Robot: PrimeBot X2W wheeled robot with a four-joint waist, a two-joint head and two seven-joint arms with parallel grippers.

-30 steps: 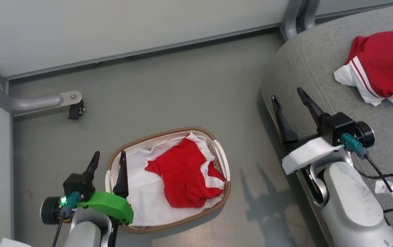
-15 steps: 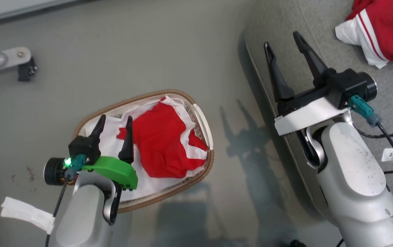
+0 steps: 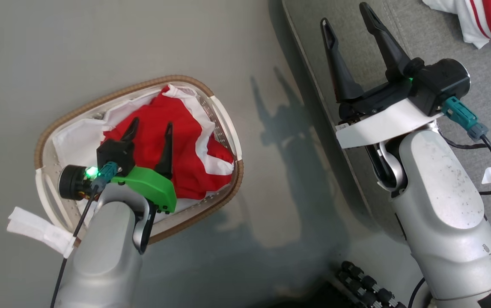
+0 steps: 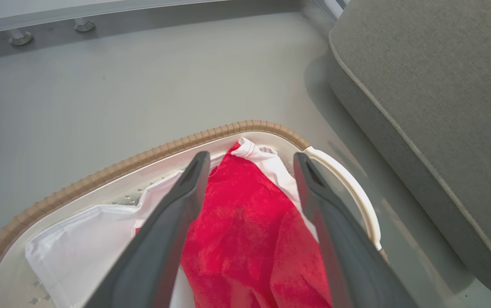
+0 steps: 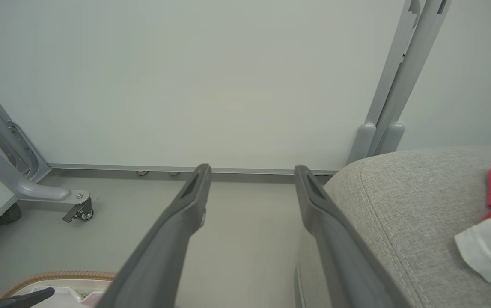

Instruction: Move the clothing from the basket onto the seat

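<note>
On the floor [image 3: 57,42], left of the seat [image 3: 433,30] and apart from it: the basket [image 3: 227,128]. Inside, on the liner [image 3: 74,137]: clothing [image 3: 189,167]. Over that clothing: the left hand [image 3: 152,124]. Over the seat's near edge, right of the basket: the right hand [image 3: 343,13]. Farther right, on the seat: another garment [image 3: 485,21].

Your left claw [image 3: 152,123] has come in from beside the rim of the basket [image 3: 99,97] and now hangs over the red clothing [image 3: 189,145] inside it. Your head camera has tipped down and turned, so the basket and the seat [image 3: 442,34] sit higher in the head view; they themselves haven't moved.
</note>
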